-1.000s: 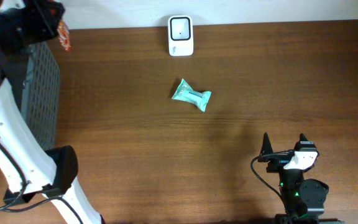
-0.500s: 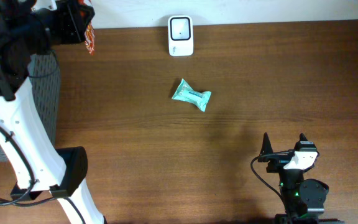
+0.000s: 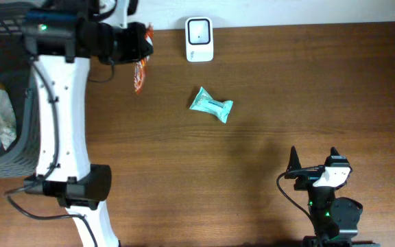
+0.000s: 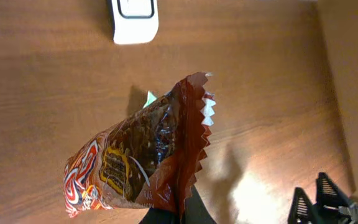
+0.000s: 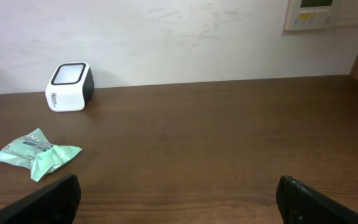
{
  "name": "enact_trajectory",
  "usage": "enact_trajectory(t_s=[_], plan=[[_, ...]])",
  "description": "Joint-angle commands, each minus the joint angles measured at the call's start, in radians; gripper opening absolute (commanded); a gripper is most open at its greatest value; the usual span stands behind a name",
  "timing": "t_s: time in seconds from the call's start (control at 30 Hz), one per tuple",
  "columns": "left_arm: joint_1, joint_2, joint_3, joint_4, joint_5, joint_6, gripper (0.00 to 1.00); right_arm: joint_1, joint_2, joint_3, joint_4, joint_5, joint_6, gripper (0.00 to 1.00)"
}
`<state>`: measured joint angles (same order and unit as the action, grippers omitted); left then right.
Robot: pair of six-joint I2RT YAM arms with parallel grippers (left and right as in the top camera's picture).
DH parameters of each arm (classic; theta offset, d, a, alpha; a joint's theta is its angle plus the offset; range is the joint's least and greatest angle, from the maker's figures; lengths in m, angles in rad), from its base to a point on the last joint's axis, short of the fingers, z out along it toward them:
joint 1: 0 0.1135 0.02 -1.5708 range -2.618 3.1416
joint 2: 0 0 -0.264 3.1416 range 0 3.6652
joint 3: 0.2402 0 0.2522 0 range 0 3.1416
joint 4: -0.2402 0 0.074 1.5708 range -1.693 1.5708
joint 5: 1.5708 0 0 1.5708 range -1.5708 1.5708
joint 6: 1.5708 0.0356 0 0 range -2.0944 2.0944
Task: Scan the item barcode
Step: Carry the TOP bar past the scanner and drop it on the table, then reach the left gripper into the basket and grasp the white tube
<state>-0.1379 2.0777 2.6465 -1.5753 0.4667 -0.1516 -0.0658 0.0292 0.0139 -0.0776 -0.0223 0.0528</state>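
Note:
A red-and-orange snack packet (image 3: 140,73) hangs above the table's far left part, left of the white barcode scanner (image 3: 199,39), and my left gripper (image 3: 143,43) is shut on its top edge. In the left wrist view the crinkled packet (image 4: 138,158) fills the middle, pinched at its seam by the gripper (image 4: 178,213), with the scanner (image 4: 134,18) beyond it. My right gripper (image 3: 314,159) rests near the front right, open and empty; its fingers (image 5: 48,200) frame bare wood.
A teal packet (image 3: 211,105) lies mid-table below the scanner, also seen as the teal packet (image 5: 35,153) in the right wrist view. A grey mesh basket (image 3: 27,120) with several packets stands at the left edge. The wall runs behind the scanner.
My left arm has swung right, from over the basket to beside the scanner, carrying the snack packet. The right arm has not moved.

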Motion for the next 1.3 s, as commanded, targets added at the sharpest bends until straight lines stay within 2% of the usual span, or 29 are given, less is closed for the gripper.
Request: enact_trajectory(t_s=[0.0,0.1,0.23,0.37,0.4,0.43,0.47,0.5,0.53,0.6,0.63,0.7,0.77,0.87,1.13,1.27], plan=[[-0.045,-0.017,-0.129,0.044,-0.019,0.019,0.00,-0.007,-0.006,-0.008,-0.002,0.012,0.004,0.99],[-0.082,-0.017,-0.291,0.096,-0.070,0.010,0.00,-0.007,-0.006,-0.008,-0.002,0.012,0.004,0.99],[-0.132,-0.017,-0.536,0.202,-0.233,-0.171,0.00,-0.007,-0.006,-0.008,-0.002,0.012,0.004,0.99],[-0.169,-0.017,-0.739,0.380,-0.232,-0.252,0.00,-0.007,-0.006,-0.008,-0.002,0.012,0.004,0.99],[-0.179,-0.017,-0.781,0.419,-0.232,-0.271,0.03,-0.007,-0.006,-0.008,-0.002,0.012,0.004,0.99],[-0.186,-0.017,-0.807,0.447,-0.232,-0.273,0.13,-0.007,-0.006,-0.008,-0.002,0.012,0.004,0.99],[-0.193,-0.017,-0.825,0.467,-0.232,-0.273,0.18,-0.007,-0.006,-0.008,-0.002,0.012,0.004,0.99],[-0.200,-0.017,-0.844,0.490,-0.232,-0.273,0.28,-0.007,-0.006,-0.008,-0.002,0.012,0.004,0.99],[-0.205,-0.017,-0.855,0.513,-0.232,-0.270,0.43,-0.007,-0.006,-0.008,-0.002,0.012,0.004,0.99],[-0.206,-0.018,-0.854,0.536,-0.232,-0.251,0.48,-0.007,-0.006,-0.008,-0.002,0.012,0.004,0.99],[-0.204,-0.018,-0.844,0.542,-0.232,-0.231,0.56,-0.007,-0.006,-0.008,-0.002,0.012,0.004,0.99],[-0.191,-0.026,-0.788,0.532,-0.232,-0.151,0.66,-0.007,-0.006,-0.008,-0.002,0.012,0.004,0.99],[-0.164,-0.059,-0.686,0.488,-0.233,-0.109,0.70,-0.007,-0.006,-0.008,-0.002,0.012,0.004,0.99],[-0.105,-0.128,-0.546,0.431,-0.267,-0.107,0.77,-0.007,-0.006,-0.008,-0.002,0.012,0.004,0.99],[0.051,-0.288,-0.500,0.389,-0.308,-0.108,0.78,-0.007,-0.006,-0.008,-0.002,0.012,0.004,0.99],[0.190,-0.364,-0.500,0.412,-0.307,-0.108,0.80,-0.007,-0.006,-0.008,-0.002,0.012,0.004,0.99]])
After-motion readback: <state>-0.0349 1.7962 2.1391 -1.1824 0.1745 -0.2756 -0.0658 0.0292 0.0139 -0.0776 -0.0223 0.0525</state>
